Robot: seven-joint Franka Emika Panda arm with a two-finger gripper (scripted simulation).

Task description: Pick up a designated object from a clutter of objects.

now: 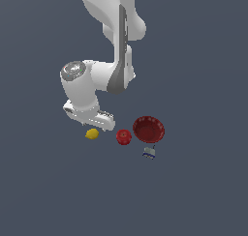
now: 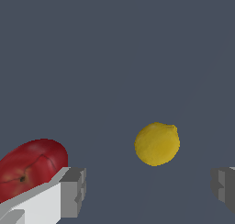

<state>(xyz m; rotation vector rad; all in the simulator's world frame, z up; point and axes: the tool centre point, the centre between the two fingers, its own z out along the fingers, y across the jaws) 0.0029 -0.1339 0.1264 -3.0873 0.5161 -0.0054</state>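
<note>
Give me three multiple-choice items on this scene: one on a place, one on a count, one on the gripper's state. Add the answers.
1. In the exterior view, what lies nearest the lemon?
A. apple
B. bowl
C. box

2. How many red things are there?
A. one
B. two
C. three

3. The gripper is:
A. shut on the lemon
B. open, holding nothing
C. shut on the apple

Answers: 1 A, the apple sits between lemon and bowl. 2 B, apple and bowl. 3 B, the wrist view shows the fingers wide apart, the lemon untouched.

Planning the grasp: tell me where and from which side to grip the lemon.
Grip the lemon across its rounded middle, coming down from above. It lies free on the floor, apart from the apple, and the open gripper is wide enough to straddle it.
</note>
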